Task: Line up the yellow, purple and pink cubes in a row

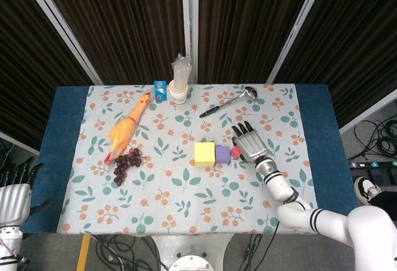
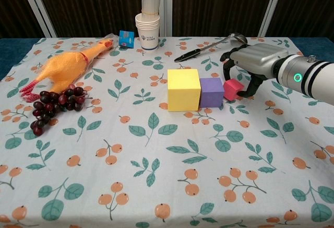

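The yellow cube [image 1: 204,154] [image 2: 183,89] and the smaller purple cube [image 1: 223,155] [image 2: 212,92] stand touching, side by side, mid-table. The small pink cube [image 1: 236,153] [image 2: 232,89] sits just right of the purple one, slightly tilted. My right hand [image 1: 249,142] [image 2: 253,61] hangs over it, and the thumb and a finger pinch the pink cube from its right side and its far side. The other fingers are spread. My left hand [image 1: 13,193] is off the table at the lower left, holding nothing, with its fingers apart.
A rubber chicken [image 2: 62,66] and a bunch of dark grapes [image 2: 52,105] lie at the left. A stack of paper cups [image 2: 147,30] and a small blue box [image 2: 126,38] stand at the back. A long spoon [image 2: 209,45] lies behind the right hand.
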You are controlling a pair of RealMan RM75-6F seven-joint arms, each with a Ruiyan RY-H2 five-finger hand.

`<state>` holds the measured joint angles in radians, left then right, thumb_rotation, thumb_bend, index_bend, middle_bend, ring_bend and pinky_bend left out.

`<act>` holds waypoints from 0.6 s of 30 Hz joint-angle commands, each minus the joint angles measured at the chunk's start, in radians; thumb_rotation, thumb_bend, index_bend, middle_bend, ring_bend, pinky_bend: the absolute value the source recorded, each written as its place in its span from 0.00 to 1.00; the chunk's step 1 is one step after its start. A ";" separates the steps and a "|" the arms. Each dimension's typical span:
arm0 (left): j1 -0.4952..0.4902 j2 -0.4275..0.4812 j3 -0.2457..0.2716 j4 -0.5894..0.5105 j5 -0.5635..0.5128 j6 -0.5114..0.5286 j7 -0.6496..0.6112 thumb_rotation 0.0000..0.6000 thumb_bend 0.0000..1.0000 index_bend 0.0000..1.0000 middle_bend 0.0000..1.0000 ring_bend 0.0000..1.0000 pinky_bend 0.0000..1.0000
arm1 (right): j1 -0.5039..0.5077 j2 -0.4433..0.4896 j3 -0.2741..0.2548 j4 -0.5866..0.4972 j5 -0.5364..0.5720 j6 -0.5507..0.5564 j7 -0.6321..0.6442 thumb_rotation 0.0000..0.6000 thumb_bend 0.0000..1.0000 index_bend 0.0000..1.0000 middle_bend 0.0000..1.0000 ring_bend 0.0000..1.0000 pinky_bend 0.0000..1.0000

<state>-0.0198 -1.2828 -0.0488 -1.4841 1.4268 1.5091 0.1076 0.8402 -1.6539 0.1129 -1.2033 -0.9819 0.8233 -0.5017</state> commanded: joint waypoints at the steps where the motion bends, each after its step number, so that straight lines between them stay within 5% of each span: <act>1: -0.001 0.000 -0.001 0.004 0.001 0.000 -0.005 1.00 0.12 0.22 0.15 0.12 0.08 | -0.022 0.041 0.027 -0.157 0.176 0.075 -0.168 1.00 0.23 0.51 0.07 0.00 0.00; 8: -0.002 -0.006 0.002 0.022 0.005 -0.005 -0.024 1.00 0.12 0.22 0.15 0.12 0.08 | -0.004 0.046 0.045 -0.281 0.404 0.176 -0.318 1.00 0.23 0.51 0.07 0.00 0.00; 18: -0.007 -0.011 0.001 0.039 0.011 -0.007 -0.041 1.00 0.12 0.22 0.15 0.12 0.08 | 0.053 0.006 0.091 -0.285 0.537 0.244 -0.395 1.00 0.23 0.51 0.07 0.00 0.00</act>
<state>-0.0269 -1.2939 -0.0482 -1.4454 1.4382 1.5024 0.0669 0.8857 -1.6397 0.1970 -1.4938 -0.4559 1.0632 -0.8883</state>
